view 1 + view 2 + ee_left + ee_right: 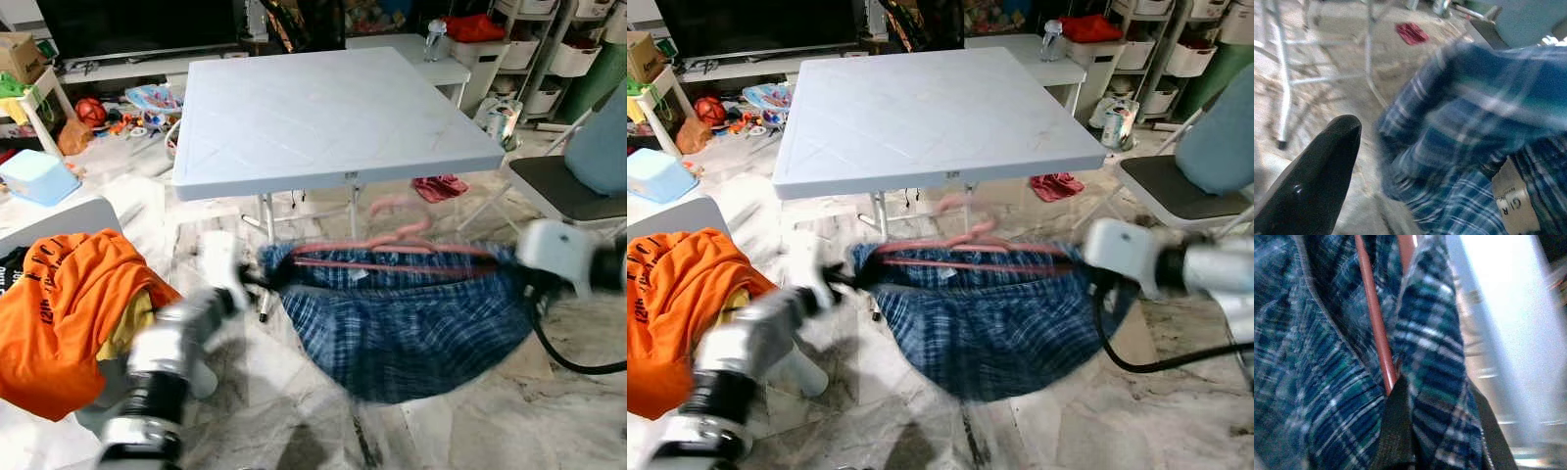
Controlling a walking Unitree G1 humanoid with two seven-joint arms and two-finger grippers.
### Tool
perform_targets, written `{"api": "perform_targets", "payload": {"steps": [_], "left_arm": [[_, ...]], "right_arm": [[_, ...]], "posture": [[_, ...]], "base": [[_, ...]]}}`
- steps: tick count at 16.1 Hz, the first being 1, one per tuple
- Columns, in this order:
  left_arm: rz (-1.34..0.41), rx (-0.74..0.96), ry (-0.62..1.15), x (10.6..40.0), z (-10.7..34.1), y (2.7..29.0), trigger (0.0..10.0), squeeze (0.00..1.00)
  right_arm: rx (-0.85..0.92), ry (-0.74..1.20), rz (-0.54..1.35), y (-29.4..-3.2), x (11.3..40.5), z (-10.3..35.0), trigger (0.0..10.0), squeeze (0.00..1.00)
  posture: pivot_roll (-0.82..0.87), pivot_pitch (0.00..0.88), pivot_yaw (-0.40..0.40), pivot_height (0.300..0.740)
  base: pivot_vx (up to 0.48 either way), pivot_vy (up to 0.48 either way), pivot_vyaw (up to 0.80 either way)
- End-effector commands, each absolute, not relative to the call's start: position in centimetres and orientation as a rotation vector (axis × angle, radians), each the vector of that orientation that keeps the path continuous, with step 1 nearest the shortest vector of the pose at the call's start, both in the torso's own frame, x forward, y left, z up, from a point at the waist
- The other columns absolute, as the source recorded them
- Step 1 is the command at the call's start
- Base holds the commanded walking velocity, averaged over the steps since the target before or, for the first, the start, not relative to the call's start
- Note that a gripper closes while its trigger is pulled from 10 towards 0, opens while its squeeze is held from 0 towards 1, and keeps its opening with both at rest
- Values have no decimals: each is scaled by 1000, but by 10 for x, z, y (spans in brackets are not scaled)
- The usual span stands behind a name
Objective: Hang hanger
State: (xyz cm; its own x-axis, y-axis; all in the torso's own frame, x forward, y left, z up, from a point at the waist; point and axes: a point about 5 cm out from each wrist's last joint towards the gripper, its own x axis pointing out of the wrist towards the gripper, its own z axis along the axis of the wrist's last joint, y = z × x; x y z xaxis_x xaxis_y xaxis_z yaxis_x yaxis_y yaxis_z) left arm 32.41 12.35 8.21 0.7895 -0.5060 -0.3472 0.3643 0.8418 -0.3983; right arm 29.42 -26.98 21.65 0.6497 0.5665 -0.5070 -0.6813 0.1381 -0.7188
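Your two grippers hold a blue plaid garment (411,323) stretched between them, low over the marble floor (490,431) and in front of the white folding table's tabletop (323,108). A pink hanger (392,245) sits inside the garment's upper edge, bar running side to side, hook rising just above the cloth toward the table's edge. Head views blurred.

Left gripper (257,279) is at the garment's left end. In the left wrist view one black finger (1317,176) stands apart from the plaid cloth; you cannot tell from this whether the fingers are closed on it.

Right gripper (1435,431) is at the right end. Its wrist view shows both fingers (1396,431) pinching a fold of the plaid fabric, the hanger's pink bar just beside them.

An orange shirt (69,313) lies heaped to your left. A grey chair (568,186) stands to the right, a red cloth (438,186) on the floor under the table.
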Motion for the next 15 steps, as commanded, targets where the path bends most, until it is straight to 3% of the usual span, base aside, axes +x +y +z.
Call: {"api": "perform_targets", "payload": {"steps": [1,6,9,15], "left_arm": [[-450,-312,464,325,83,132,10000,0],[-491,-291,412,331,100,134,10000,0],[-646,-336,397,323,114,119,10000,0],[-986,-200,427,287,128,109,10000,0]], "right_arm": [[-1177,133,903,-277,292,218,10000,0],[-1601,218,916,-308,286,222,10000,0],[-1679,267,912,-317,284,210,10000,0],[-1790,408,888,-346,280,193,10000,0]], "posture": [[-186,0,11,740],[-195,0,19,740],[-188,0,18,740],[-187,0,18,740]], "base": [[0,0,0],[0,0,0],[0,0,0],[0,0,0]]}}
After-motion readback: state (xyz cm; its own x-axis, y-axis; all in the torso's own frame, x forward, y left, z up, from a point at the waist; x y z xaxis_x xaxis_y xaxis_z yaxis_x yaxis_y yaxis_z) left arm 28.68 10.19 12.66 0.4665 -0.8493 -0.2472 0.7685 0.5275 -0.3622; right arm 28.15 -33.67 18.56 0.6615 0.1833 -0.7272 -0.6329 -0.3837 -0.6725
